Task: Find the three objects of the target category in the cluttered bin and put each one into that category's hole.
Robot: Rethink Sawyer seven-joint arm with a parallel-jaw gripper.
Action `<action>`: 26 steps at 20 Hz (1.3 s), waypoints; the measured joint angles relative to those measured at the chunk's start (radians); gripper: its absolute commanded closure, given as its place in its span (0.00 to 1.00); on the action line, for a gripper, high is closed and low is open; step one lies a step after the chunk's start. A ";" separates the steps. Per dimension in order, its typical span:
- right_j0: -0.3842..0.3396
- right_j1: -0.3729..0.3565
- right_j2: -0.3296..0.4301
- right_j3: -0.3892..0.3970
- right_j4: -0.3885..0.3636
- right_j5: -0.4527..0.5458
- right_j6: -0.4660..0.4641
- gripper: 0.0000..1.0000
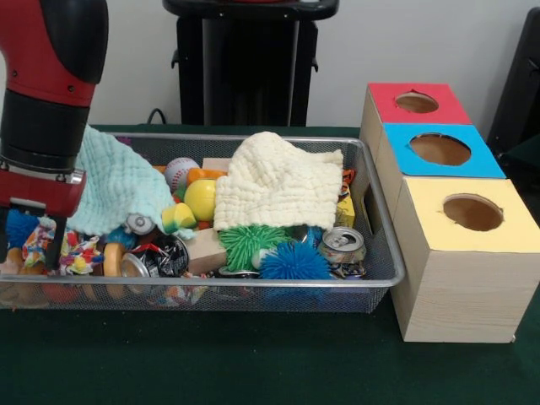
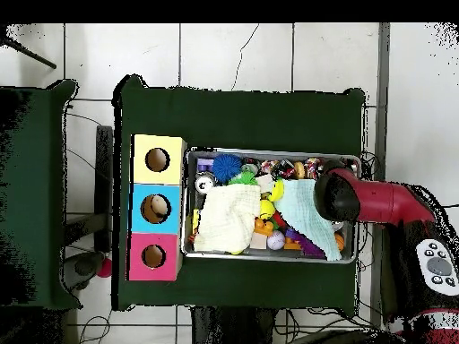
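The gripper's (image 1: 34, 221) jaws are open — the mint cloth (image 1: 118, 187), left of frame, may snag, dragging toys out.

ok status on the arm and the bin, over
Gripper low at the wire mesh bin's end, jaws open. Pale green cloth and cream waffle cloth cover the clutter. Three coloured holes unblocked.

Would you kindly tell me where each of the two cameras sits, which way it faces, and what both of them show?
Front view: low across the table, facing the wire bin and hole box; the red and black arm comes down at the left.
Overhead view: above the table, looking straight down; the arm reaches in from the right.
Shared: the bin, cream cloth, mint cloth, and box with its yellow, blue and red holes.
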 measured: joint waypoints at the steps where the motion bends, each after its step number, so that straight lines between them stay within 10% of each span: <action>1: 0.000 0.002 0.000 0.000 0.000 0.000 0.000 0.00; 26: 0.067 0.021 -0.070 -0.046 -0.026 -0.001 0.000 0.00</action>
